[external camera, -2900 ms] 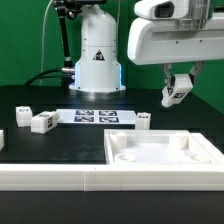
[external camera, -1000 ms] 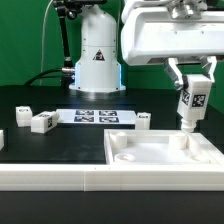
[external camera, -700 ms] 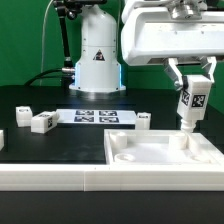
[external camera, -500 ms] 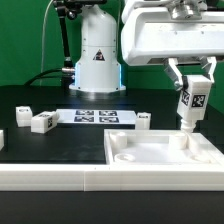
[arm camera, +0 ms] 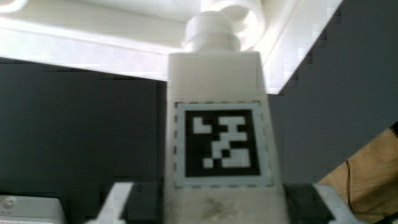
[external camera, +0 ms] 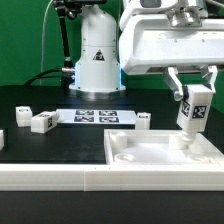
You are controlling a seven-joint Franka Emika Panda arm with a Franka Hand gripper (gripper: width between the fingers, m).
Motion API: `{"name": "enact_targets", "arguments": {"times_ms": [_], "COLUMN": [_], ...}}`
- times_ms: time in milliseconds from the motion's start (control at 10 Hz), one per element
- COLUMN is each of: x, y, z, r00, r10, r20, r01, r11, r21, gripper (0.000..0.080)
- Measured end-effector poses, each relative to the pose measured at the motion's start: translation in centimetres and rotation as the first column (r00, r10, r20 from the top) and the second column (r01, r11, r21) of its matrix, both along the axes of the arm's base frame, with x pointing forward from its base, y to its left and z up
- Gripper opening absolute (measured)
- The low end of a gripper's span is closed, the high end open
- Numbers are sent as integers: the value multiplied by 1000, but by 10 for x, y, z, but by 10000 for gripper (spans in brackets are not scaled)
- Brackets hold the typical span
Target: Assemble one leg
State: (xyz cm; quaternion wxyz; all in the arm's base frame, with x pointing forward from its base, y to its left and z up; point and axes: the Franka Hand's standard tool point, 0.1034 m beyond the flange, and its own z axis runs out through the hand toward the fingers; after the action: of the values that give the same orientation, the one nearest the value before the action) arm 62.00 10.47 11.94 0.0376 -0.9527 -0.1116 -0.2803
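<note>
The small white plastic block leg (external camera: pixel 193 110), tagged in black and white, hangs upright, clamped near its top between the fingers of the two-finger gripper (external camera: pixel 194 90). Its narrow tip is over the near corner socket, on the exterior view's right, of the large flat white square tabletop (external camera: pixel 150 176). If the tip is slightly off the socket, pressing down could jam it on the raised rim, tilt the leg in the grip, or shove the tabletop.

open passage over bare table (external camera: pixel 65 142) at exterior view's left of tabletop piece (external camera: pixel 113 150). blocked further back by loose blocks (external camera: pixel 42 122), marker board (external camera: pixel 95 116), robot base (external camera: pixel 97 55). scant clearance under hanging leg (external camera: pixel 193 108) above raised rim.
</note>
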Motion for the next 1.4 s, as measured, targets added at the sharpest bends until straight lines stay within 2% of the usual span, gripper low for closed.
{"name": "enact_targets", "arguments": {"times_ms": [400,700,1000,1100,1300,1400], "x": [3,2,0,-3,-4,-5], "y": [6,14,15,16,15,15], "z": [-17,-22,-29,-35,-36,-38], "r00": [1000,1000,1000,999,999,999], "r10": [3,13,11,10,5,7], "r20": [-7,8,24,31,54,36], "r01": [-3,-13,-12,-10,-6,-8], "r11": [1000,1000,1000,1000,1000,1000], "r21": [6,10,13,15,17,15], "gripper": [291,291,292,292,292,345]}}
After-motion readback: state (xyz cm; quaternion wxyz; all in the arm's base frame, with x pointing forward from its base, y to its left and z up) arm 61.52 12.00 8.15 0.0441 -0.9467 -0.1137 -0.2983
